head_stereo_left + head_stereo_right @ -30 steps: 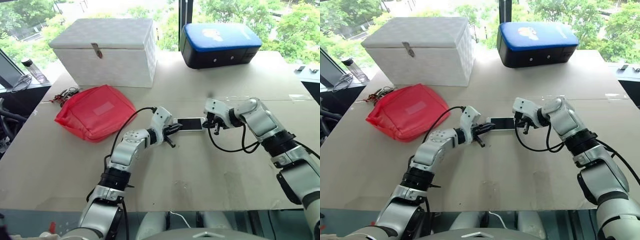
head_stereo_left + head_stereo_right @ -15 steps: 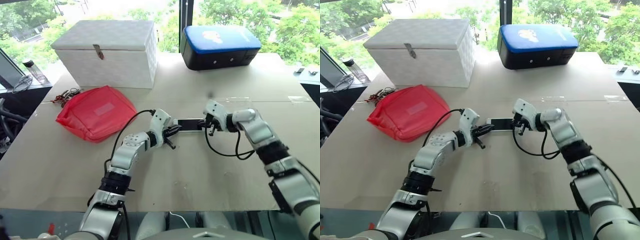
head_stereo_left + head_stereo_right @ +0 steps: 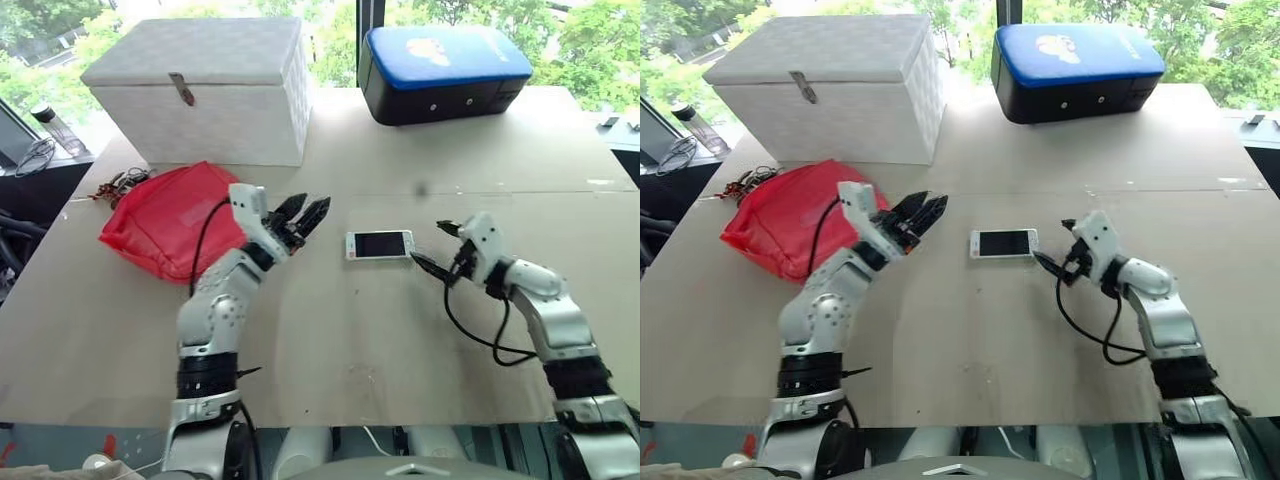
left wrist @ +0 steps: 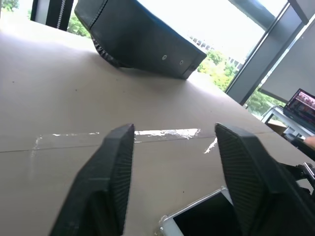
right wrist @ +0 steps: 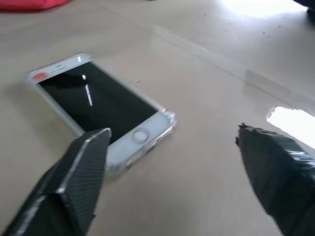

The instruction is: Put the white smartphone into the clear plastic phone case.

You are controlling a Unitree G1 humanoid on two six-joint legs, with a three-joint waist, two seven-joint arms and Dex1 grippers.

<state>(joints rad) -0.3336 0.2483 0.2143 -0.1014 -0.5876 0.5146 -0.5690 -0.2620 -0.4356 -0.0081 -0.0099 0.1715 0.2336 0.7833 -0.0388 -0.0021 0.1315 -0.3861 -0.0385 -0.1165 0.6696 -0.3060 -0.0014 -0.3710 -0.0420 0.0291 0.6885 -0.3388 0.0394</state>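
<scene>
The robot's left arm was bent up from the table's near edge, its forearm rising toward the middle of the table, and the left gripper hung raised above the surface, just beside the soft red fabric pouch and well to the left of the phone. Its two black fingers stood wide apart with nothing between them. The right arm reached in from the right, forearm low over the table, and the right gripper pointed leftward at the short end of the phone without touching it. Its jaws were also spread wide and held nothing. The white smartphone with a black screen and rounded corners lay flat, screen up, on the pale beige tabletop, between the two grippers and nearer the right one. In the right wrist view a thin transparent rim hugged the phone's edges and corner, so the clear plastic phone case appeared to be seated around the phone. Farther back on the table stood a white textured box with a metal latch and a black case with a blue padded lid.
</scene>
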